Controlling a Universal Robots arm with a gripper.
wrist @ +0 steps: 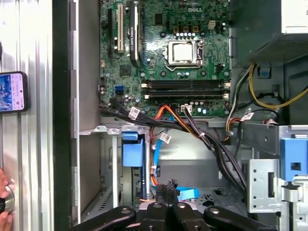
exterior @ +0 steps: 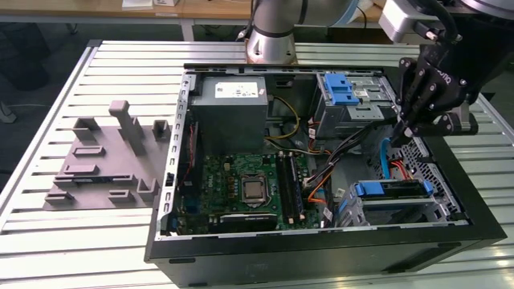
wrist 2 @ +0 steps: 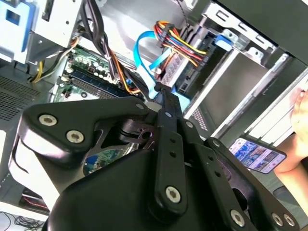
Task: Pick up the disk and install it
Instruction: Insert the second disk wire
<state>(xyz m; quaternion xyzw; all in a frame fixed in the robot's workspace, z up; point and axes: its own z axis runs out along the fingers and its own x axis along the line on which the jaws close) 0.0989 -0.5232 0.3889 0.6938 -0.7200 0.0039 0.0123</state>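
The disk [exterior: 392,189], silver with a blue plastic bracket, sits in the drive bay at the front corner of the open computer case [exterior: 321,253], on the exterior view's right. Its blue bracket also appears in the first wrist view [wrist: 132,154] and in the second wrist view [wrist 2: 225,39]. My gripper [exterior: 404,133] hangs over the case's right side, above a light blue flat cable [exterior: 386,158] and a little behind the disk. In both wrist views the black fingers [wrist: 166,208] press together with nothing between them; the gripper [wrist 2: 160,89] is shut and apart from the disk.
A grey power supply box [exterior: 233,114] and a green motherboard [exterior: 249,186] fill the case's left and middle. A blue ridged latch [exterior: 340,90] tops the rear drive cage. Cable bundles [wrist: 192,127] cross the middle. A grey fixture plate [exterior: 105,156] lies left. A hand [wrist 2: 298,113] and phone [wrist 2: 257,154] are beside the case.
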